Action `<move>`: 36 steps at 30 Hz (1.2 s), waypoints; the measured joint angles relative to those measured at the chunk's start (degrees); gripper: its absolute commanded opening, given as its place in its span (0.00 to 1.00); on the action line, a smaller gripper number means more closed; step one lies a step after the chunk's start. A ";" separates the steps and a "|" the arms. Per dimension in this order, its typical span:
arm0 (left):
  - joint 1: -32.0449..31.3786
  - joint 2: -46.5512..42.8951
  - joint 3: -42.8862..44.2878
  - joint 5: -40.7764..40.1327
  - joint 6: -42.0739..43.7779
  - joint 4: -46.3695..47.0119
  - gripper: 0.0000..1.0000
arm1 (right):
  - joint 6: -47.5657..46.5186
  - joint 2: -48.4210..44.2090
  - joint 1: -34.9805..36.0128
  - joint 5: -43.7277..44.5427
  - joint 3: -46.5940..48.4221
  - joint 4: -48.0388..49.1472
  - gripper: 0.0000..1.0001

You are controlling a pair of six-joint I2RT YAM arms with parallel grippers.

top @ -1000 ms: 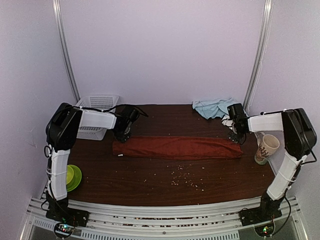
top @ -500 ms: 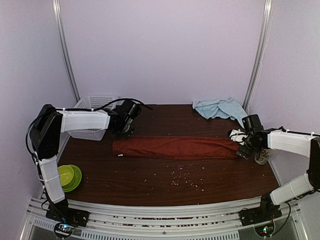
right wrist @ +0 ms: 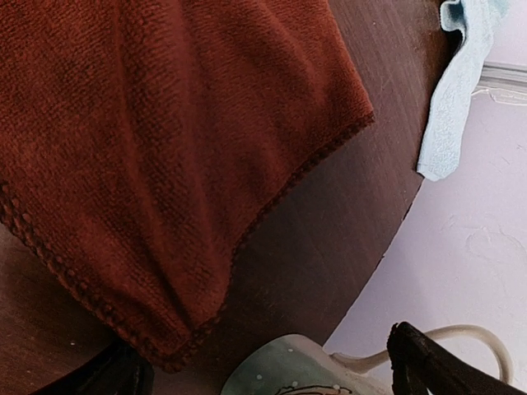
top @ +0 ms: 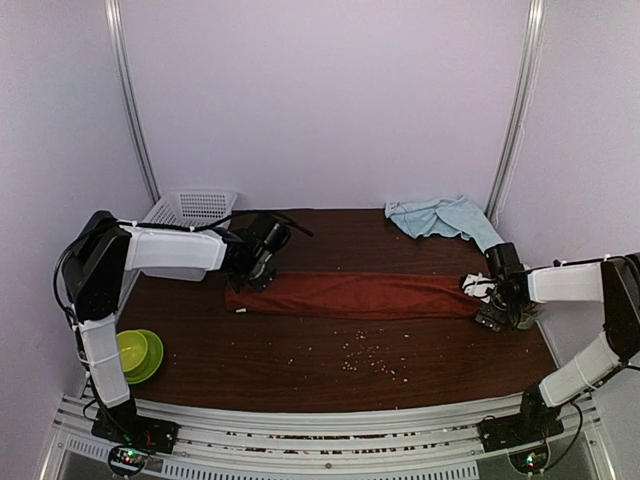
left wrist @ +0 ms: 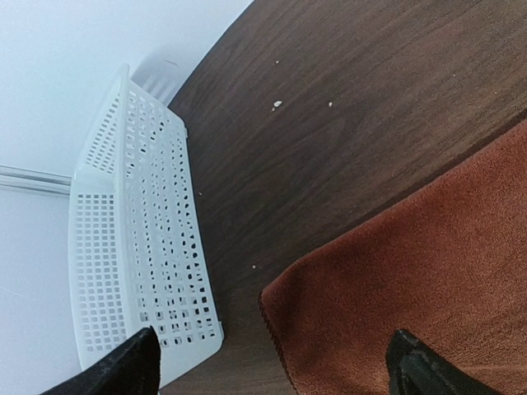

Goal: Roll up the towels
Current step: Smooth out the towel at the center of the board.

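Note:
The rust-red towel (top: 355,295) lies flat as a long strip across the middle of the table. My left gripper (top: 262,262) hovers open over its left end; in the left wrist view the towel's corner (left wrist: 395,280) sits between the spread fingers of the left gripper (left wrist: 276,374). My right gripper (top: 497,300) is low at the towel's right end, open. In the right wrist view the hemmed end (right wrist: 165,148) reaches into the wide gap of the right gripper (right wrist: 272,370). The pale light-blue towel (top: 435,215) lies crumpled at the back right corner, also in view as the blue towel (right wrist: 457,99).
A white perforated basket (top: 195,215) stands at the back left, close beside the left gripper as the basket (left wrist: 140,247). A patterned mug (right wrist: 288,366) stands right next to the right gripper. A green bowl (top: 135,352) sits at the front left edge. Crumbs (top: 365,355) dot the table front.
The right arm swung down from near the blue towel to the red towel's right end. The left gripper shifted right and higher over the towel's left end. Both stayed open.

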 measured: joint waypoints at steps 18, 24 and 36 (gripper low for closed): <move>0.07 2.86 0.00 -0.20 -0.13 0.13 0.98 | 2.51 -5.11 -0.31 -12.26 10.56 -8.55 1.00; 0.76 5.73 0.22 0.00 -0.07 0.24 0.98 | 4.31 -2.80 -0.31 -14.14 14.12 -8.31 1.00; 3.37 8.39 1.38 0.90 0.85 0.46 0.98 | 4.87 7.91 -0.48 -12.74 9.51 -4.00 1.00</move>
